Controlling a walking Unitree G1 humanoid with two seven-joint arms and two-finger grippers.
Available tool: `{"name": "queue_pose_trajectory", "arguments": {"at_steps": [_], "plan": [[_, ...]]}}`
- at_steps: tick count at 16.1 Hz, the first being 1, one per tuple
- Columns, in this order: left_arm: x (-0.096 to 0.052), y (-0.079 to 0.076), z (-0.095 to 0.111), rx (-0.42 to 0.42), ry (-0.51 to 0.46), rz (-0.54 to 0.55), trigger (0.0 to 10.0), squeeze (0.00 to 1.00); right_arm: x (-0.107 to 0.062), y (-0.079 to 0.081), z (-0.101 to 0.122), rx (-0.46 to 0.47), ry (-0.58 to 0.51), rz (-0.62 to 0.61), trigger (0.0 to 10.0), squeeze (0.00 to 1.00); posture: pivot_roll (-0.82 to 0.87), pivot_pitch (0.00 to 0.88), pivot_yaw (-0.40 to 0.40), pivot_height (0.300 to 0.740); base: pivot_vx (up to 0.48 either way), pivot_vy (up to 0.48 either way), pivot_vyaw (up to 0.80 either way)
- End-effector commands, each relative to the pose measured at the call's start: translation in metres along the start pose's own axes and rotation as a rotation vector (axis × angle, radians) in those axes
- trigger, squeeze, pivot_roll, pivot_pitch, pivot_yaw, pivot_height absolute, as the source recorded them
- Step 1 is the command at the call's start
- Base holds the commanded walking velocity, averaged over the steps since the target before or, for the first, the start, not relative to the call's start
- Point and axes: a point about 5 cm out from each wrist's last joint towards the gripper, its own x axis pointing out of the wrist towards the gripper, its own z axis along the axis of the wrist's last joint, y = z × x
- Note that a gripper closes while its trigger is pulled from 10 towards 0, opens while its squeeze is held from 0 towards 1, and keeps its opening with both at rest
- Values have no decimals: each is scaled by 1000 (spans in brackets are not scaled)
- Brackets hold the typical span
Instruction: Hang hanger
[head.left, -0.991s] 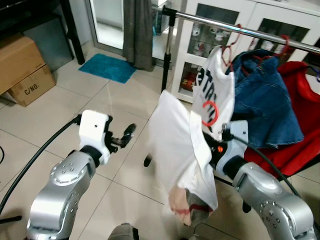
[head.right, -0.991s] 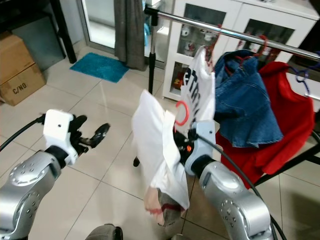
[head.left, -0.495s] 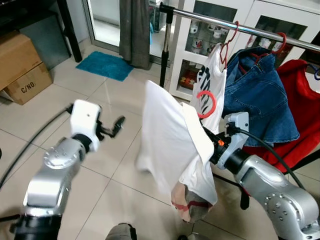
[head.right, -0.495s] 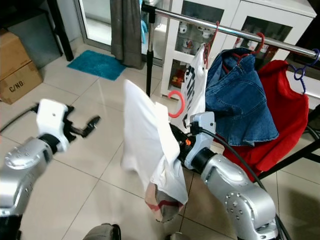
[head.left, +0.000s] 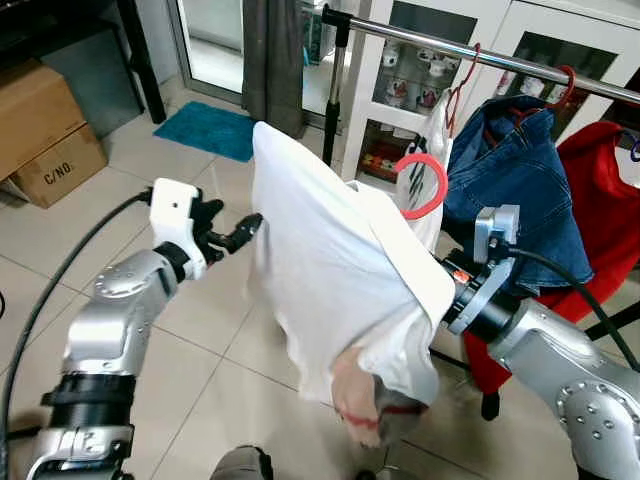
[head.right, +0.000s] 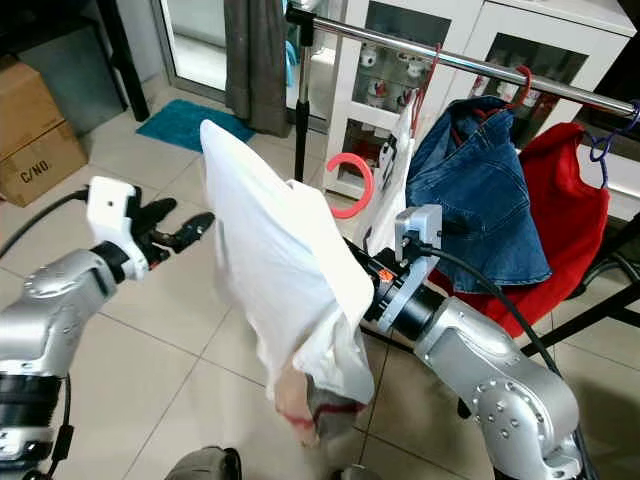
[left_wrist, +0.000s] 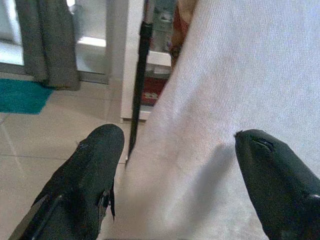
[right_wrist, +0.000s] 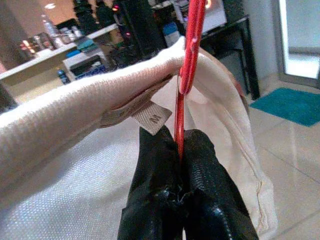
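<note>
Your right gripper (right_wrist: 181, 150) stays clamped on the red hanger (head.left: 428, 183), which has risen since a second ago, its hook now near the metal rail (head.left: 470, 55) but not on it, the white shirt (head.left: 330, 260) billowing wider below. Your left gripper (head.left: 240, 232), fingers spread apart, has come in from the floor side and now reaches just beside the shirt's edge, forearm raised.

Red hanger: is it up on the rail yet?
Not yet. The right gripper holds the red hanger, its hook below the rail.
</note>
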Motion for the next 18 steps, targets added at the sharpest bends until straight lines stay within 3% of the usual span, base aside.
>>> {"name": "queue_pose_trajectory", "arguments": {"at_steps": [1, 6, 18], "plan": [[6, -5, 2, 27, -6, -40, 0, 0, 0, 8, 10, -19, -29, 53, 10000, 0, 21, 56, -59, 740, 0, 0, 0], [20, 7, 2, 137, 3, -34, 0, 0, -1, 12, 12, 3, -40, 92, 10000, 0, 17, 52, -56, 740, 0, 0, 0], [30, 14, 3, 125, -39, -74, 0, 0, -5, 13, 9, 28, -43, 92, 10000, 0, 19, 23, -53, 740, 0, 0, 0]]}}
